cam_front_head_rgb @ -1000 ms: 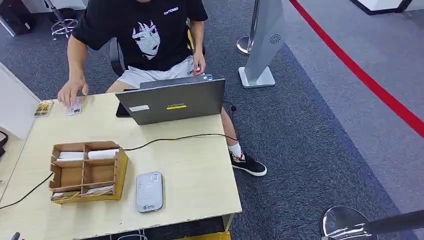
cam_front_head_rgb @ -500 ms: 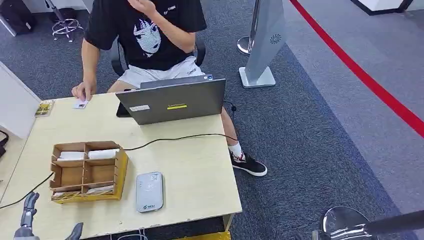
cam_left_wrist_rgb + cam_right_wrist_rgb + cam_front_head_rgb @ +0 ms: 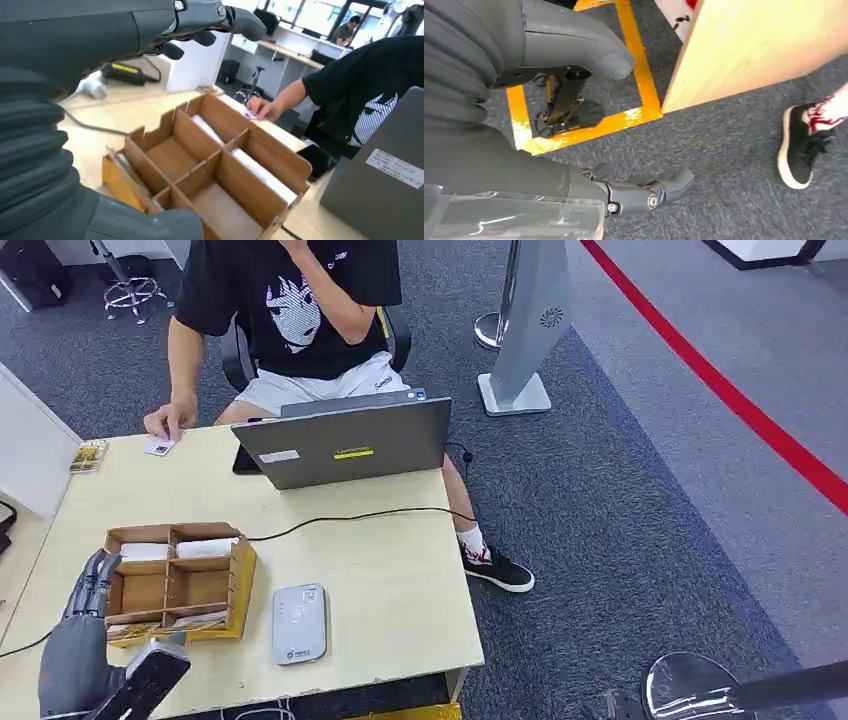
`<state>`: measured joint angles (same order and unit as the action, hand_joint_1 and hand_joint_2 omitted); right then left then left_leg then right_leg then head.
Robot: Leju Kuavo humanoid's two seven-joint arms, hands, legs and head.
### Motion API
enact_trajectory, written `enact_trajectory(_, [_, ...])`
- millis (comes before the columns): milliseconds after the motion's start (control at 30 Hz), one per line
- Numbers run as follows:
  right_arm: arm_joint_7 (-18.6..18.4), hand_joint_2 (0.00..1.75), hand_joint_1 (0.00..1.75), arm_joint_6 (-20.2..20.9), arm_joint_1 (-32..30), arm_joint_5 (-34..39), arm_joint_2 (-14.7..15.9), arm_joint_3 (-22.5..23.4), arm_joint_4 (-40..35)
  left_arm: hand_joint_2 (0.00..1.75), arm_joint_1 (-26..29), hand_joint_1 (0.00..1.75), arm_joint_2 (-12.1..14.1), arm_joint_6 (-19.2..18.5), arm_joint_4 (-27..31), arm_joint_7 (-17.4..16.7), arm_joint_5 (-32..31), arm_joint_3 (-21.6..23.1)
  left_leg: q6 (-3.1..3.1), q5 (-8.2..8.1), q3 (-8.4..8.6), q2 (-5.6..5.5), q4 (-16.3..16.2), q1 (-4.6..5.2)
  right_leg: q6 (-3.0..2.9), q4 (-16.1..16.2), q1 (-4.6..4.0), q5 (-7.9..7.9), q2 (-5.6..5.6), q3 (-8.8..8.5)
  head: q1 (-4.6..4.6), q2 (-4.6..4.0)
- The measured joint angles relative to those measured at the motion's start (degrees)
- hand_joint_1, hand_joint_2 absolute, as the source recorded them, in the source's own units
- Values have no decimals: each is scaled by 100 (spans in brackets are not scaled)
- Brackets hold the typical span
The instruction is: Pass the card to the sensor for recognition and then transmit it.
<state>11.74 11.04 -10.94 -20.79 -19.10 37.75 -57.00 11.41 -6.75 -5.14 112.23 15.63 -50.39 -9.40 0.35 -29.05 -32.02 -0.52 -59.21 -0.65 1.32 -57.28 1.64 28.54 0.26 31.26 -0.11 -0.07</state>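
A brown cardboard organizer (image 3: 175, 585) stands on the table's near left, with white cards (image 3: 205, 548) in its far compartments and more cards (image 3: 165, 625) in the near ones. My left hand (image 3: 85, 630) is raised at the organizer's left side, its fingers (image 3: 95, 575) spread beside the wall and holding nothing. The left wrist view shows that hand (image 3: 100, 30) above the organizer (image 3: 215, 165) and its white cards (image 3: 260, 170). The grey-white sensor (image 3: 299, 622) lies flat just right of the organizer. My right hand (image 3: 499, 150) hangs empty over the carpet beside the table edge, fingers apart.
A person sits behind the table, one hand (image 3: 165, 425) on a small card (image 3: 160, 447) at the far left. An open grey laptop (image 3: 345, 445) stands at the far edge with a black cable (image 3: 350, 518) crossing the table. Another card (image 3: 88, 455) lies by a white partition (image 3: 30, 450).
My left hand has come up from the table's near-left corner to the organizer's left side. The person drew the small card toward the far edge and lifted the other hand from their lap.
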Motion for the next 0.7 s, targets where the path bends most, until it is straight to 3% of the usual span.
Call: enact_trajectory(700, [345,175,0,48,849,-1683,112,649,1255,175,-2321,0,1620,79,-931,-1215,-2441,831,-8,9,0,0,-1,-1,-5,-8,-1,-4,5,1,4,0])
